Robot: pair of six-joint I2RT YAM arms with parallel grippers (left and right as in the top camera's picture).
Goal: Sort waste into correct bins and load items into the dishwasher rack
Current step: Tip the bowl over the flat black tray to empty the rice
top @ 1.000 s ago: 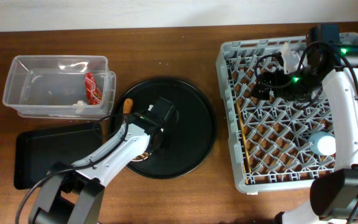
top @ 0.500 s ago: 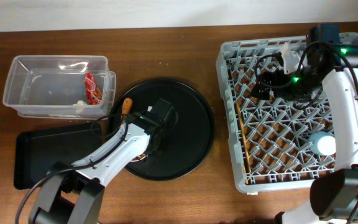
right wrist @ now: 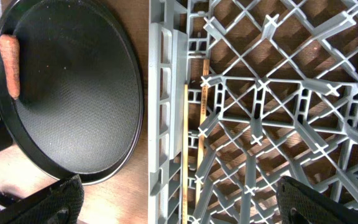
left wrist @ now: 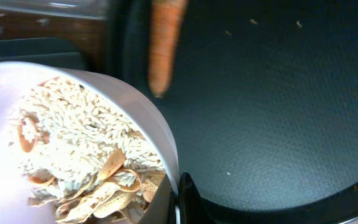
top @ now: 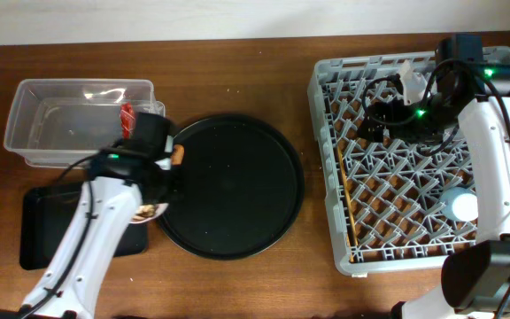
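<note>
The red wrapper [top: 127,122] is in the clear tub [top: 78,85] at upper left, and the chopsticks [top: 345,204] and blue cup [top: 459,204] are in the rack [top: 324,106] at right. The left gripper [left wrist: 176,198] clenches the rim of the white bowl [left wrist: 151,121] of scraps [left wrist: 73,155] at the black tray's [top: 51,221] right edge. The carrot [top: 177,155] waits on the round tray [top: 237,195], and the right gripper [right wrist: 185,208] hangs spread and empty over the rack.

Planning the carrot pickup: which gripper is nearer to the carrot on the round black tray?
Left. The left gripper, shut on the plate, is right beside the carrot; the right gripper hangs open far off over the dishwasher rack.
</note>
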